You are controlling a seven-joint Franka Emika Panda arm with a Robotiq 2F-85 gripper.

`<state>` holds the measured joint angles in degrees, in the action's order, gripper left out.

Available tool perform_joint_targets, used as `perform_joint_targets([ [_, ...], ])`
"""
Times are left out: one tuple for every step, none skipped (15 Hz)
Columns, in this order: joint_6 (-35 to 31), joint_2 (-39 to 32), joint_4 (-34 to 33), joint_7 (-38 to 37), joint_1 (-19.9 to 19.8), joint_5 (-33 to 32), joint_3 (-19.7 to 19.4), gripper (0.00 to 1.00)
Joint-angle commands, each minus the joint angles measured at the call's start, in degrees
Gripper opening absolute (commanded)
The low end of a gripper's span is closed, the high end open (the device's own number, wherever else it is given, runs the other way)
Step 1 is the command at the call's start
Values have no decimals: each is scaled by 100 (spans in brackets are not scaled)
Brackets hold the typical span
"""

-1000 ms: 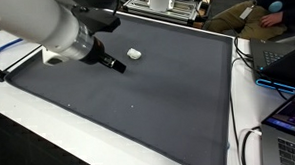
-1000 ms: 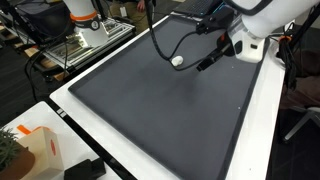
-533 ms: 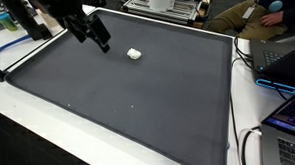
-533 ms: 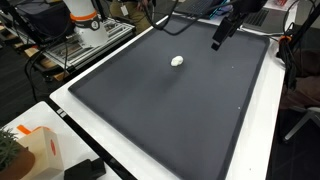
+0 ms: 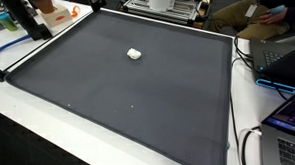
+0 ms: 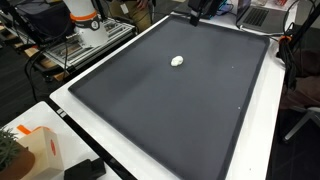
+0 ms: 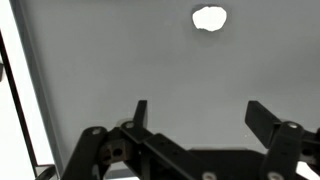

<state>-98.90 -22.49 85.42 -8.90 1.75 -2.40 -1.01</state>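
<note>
Fingers [image 7: 262,120] of gripper [image 7: 197,110]: two black, angular prongs, spread wide apart, gripping nothing. White lump [image 7: 209,17]: small, rounded, smooth-edged; lies on mat [image 5: 139,108], well apart from gripper. Mat: dark grey, matte, flat, rectangular, black-rimmed.

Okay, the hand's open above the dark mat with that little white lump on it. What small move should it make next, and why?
Probably shift the hand toward the white lump before lowering. In the wrist view the jaws stand open with nothing between them. The lump lies alone on the mat, well ahead of the hand near that view's top edge, so it is not yet lined up for a grasp.
</note>
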Motion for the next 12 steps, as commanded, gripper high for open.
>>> perform_joint_targets([
  [-4, 49, 57, 3, -2, -4, 3, 100],
  [-25, 56, 89, 3, -1, -6, 3, 100],
  [-51, 55, 115, 3, 0, -7, 3, 100],
  [-71, 55, 144, 4, 0, -8, 3, 100],
  [-77, 55, 161, 4, 0, -9, 3, 100],
  [74, 217, 256, 25, 10, 28, 27, 100],
  [190, 504, 530, -97, 42, 72, 41, 100],
  [367, 780, 786, -62, 45, 155, 82, 100],
  [635, 1160, 1156, -82, 47, 318, 129, 100],
  [889, 1317, 1274, -136, 52, 438, 149, 100],
  [1117, 1552, 1492, -225, 54, 595, 172, 100],
  [1293, 1822, 1740, -299, 53, 811, 199, 100],
])
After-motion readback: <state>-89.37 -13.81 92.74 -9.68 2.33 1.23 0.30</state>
